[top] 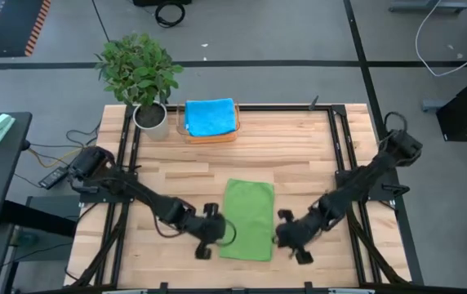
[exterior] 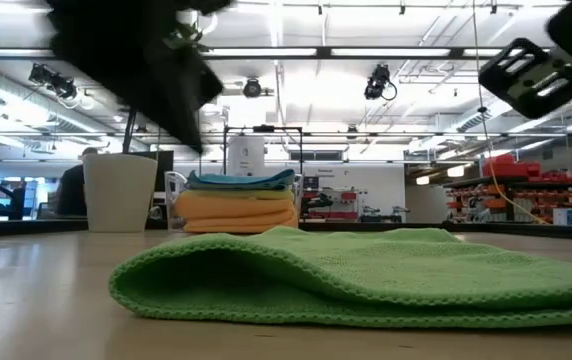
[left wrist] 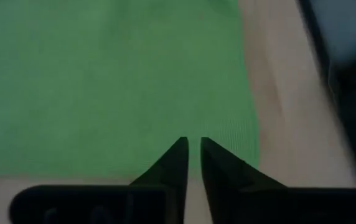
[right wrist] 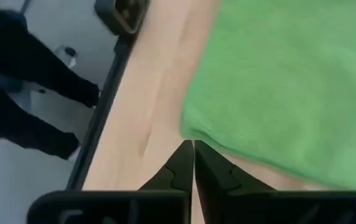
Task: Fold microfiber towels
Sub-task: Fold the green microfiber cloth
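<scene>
Two arms are seen low over the wooden table (top: 176,184), one at each side of the green microfiber towel (top: 247,219). That towel is laid folded on the boards, directly ahead of both sets of jaws. The left gripper (left wrist: 192,160) is held at the towel's edge with its jaws parted by a narrow slit, nothing between them. The right gripper (right wrist: 193,160) is held at the opposite edge, jaws pressed nearly together on nothing. Well beyond the jaws, folded blue and orange towels (top: 210,117) are stacked beside a potted plant (top: 140,72).
</scene>
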You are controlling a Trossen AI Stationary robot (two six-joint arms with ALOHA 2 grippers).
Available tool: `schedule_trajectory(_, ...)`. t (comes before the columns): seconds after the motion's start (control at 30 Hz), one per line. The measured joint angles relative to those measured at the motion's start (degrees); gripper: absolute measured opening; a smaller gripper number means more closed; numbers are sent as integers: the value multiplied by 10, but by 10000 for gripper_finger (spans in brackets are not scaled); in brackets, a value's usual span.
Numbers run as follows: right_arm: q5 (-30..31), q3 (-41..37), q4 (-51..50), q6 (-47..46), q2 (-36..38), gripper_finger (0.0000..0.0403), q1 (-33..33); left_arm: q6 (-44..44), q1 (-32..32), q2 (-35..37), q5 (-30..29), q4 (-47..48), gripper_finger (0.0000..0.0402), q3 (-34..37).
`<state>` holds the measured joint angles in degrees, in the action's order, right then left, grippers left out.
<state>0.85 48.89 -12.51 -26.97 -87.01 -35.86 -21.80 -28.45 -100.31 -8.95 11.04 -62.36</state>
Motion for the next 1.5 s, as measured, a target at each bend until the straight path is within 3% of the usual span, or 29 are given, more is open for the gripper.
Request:
schedule_trajectory(0.27,43,1,90,97,-76,52,-48,243,-48,-30,-8,-32,134,0)
schedule_trajectory(0.5,86,2,124,96,-85,77,-52,405,-58,-52,-11,-48,198,1)
schedule_trajectory(0.63,96,1,138,88,-82,80,-47,420,-46,-62,-13,-49,205,1)
schedule_trajectory(0.97,97,1,143,66,-81,81,-44,420,-36,-69,-13,-49,173,1)
schedule_trajectory(1.5,97,14,145,182,-81,98,-49,435,-65,-50,-25,-21,187,1)
